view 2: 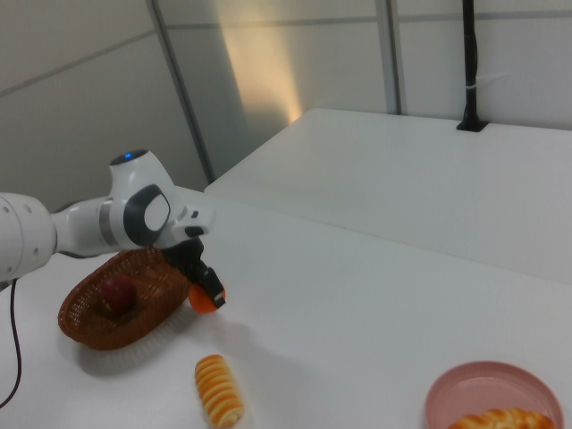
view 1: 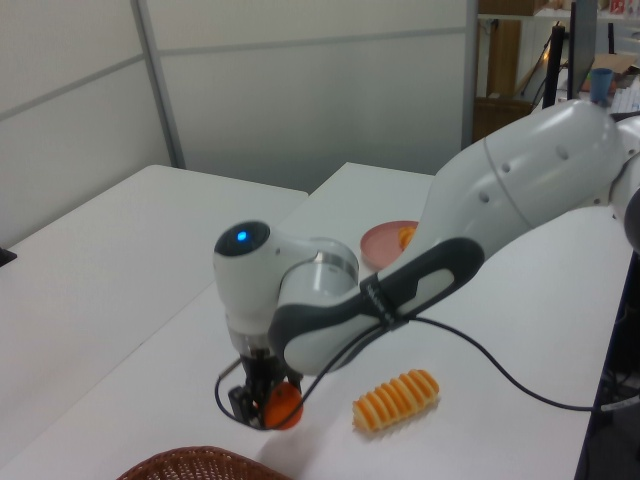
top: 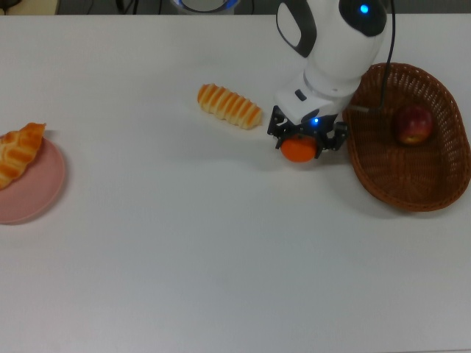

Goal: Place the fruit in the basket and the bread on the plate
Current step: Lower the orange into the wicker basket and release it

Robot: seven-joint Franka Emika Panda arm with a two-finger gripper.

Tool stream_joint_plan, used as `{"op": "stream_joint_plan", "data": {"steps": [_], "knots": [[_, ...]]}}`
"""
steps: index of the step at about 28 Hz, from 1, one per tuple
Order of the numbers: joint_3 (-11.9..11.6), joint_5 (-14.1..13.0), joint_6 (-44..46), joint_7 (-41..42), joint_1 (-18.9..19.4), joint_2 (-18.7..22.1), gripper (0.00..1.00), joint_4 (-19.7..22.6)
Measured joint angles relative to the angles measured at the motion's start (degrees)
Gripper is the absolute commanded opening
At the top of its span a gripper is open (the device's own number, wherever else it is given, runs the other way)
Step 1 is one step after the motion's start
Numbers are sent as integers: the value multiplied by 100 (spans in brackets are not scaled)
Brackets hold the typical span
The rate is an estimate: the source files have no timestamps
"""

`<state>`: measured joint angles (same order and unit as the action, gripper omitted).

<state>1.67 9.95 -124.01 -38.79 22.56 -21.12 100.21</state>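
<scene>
My gripper [top: 300, 144] [view 1: 266, 405] [view 2: 206, 295] is shut on the orange mandarin [top: 297, 150] [view 1: 283, 407] [view 2: 205, 302] and holds it lifted off the table, just left of the wicker basket [top: 434, 184] [view 1: 200, 465] [view 2: 89, 326] in the top view. The dark red apple [top: 413, 123] [view 2: 116, 294] lies inside the basket. The striped oblong roll [top: 229, 106] [view 1: 396, 399] [view 2: 219, 390] lies on the table to the top view's left of the gripper. The braided roll [top: 18, 152] [view 2: 500, 420] rests on the pink plate [top: 29, 195] [view 1: 378, 243] [view 2: 474, 384] at the top view's far left.
The white table [top: 221, 257] stretches between plate and basket. A black cable [view 1: 500, 375] trails from the arm over the striped roll in the left view. A second white table [view 2: 429, 179] stands behind in the right view.
</scene>
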Motion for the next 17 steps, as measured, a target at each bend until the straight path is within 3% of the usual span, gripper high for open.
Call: {"op": "stream_joint_plan", "data": {"steps": [8,14,15,16,17], "knots": [[149,-145,391,-375,64,97,0,-522],[307,-144,429,-780,372,90,0,-709],[309,-144,430,-807,430,83,7,-717],[310,-144,430,-836,494,67,46,-727],[313,-144,430,-888,584,38,78,-743]]}}
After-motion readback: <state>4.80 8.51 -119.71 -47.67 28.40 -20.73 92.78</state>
